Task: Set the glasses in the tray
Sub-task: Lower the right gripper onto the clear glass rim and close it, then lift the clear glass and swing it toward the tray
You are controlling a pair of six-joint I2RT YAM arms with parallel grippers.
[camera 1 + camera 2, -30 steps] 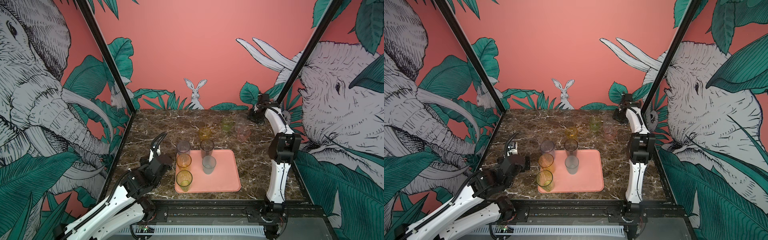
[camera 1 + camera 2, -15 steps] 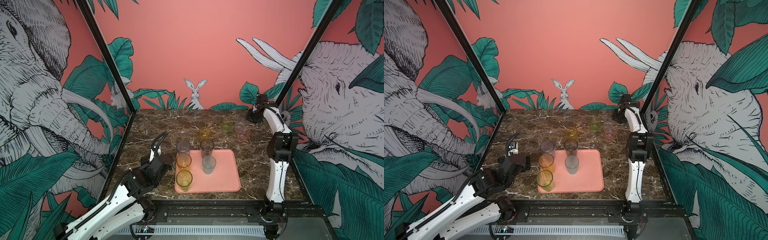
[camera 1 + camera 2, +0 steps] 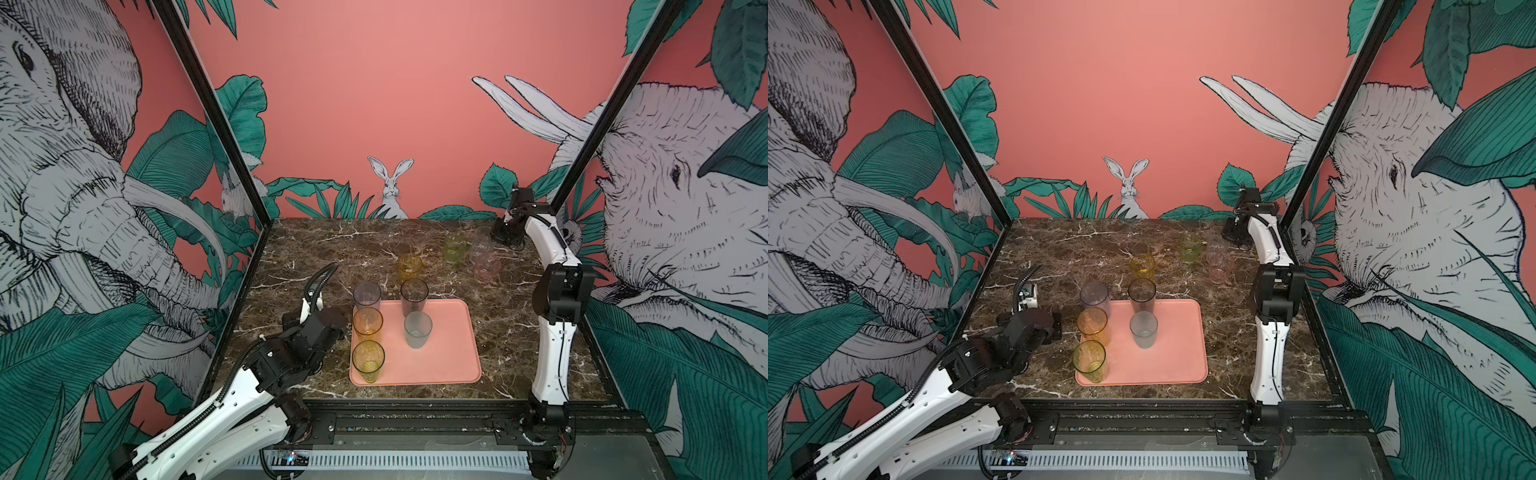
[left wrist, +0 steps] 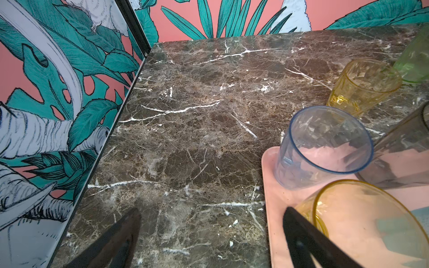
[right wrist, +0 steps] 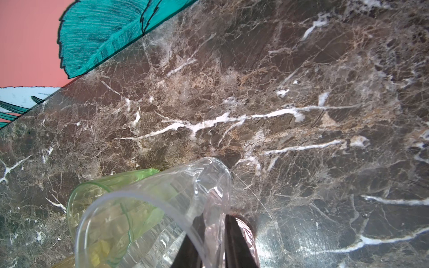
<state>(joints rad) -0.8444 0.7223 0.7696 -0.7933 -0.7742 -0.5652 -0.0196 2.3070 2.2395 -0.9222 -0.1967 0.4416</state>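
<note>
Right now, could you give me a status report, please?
Left tool open beside tray. Right tool pinching clear glass wall, back right. Five in tray, four out. Green glass and pink glass close alongside.

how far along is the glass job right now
Done: five glasses in the tray: grey-blue, smoky, tall amber, yellow, frosted. In hand: the right end effector grips the clear glass by its wall. To go: that one plus the short amber, green and pink glasses on the marble. The left end effector is open by the tray.
</note>
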